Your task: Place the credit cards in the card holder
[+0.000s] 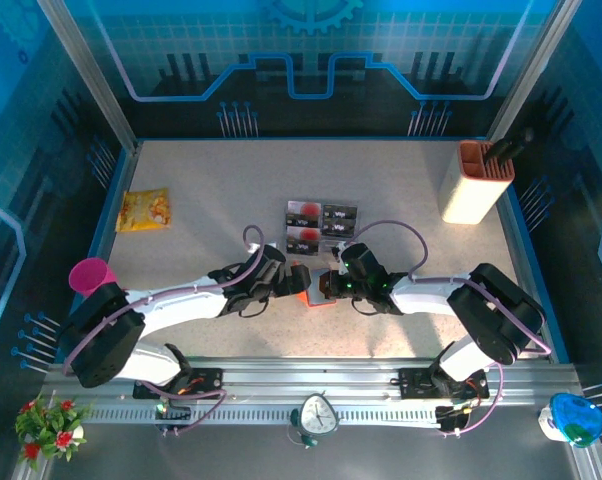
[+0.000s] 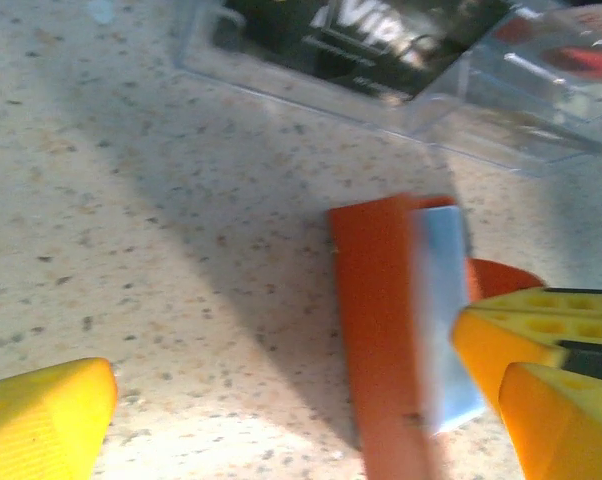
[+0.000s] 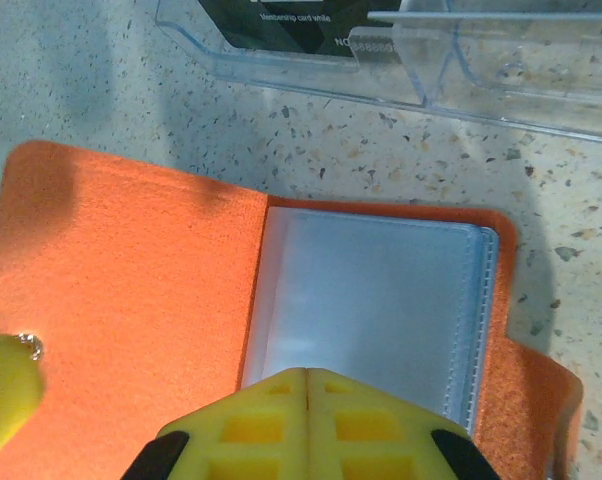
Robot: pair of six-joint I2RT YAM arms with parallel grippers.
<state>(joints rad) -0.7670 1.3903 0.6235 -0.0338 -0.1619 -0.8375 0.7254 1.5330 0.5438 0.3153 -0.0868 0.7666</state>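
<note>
The orange card holder (image 1: 312,287) lies open on the table between my two grippers. In the right wrist view its orange cover (image 3: 131,300) spreads to the left and its grey-clear pockets (image 3: 381,300) face up. My right gripper (image 3: 308,372) is shut, its tips resting on the near edge of the pockets. My left gripper (image 2: 306,385) is open wide, with the card holder (image 2: 381,330) seen edge-on inside its span near the right finger. The black credit cards (image 1: 322,222) lie in a clear tray just behind the card holder, and they also appear in both wrist views (image 2: 361,30) (image 3: 281,25).
The clear plastic tray (image 3: 461,70) sits a short way beyond the card holder. A tall cream-and-orange container (image 1: 474,182) stands at the back right. A yellow packet (image 1: 144,210) lies at the left, and a pink cup (image 1: 91,273) near the left edge.
</note>
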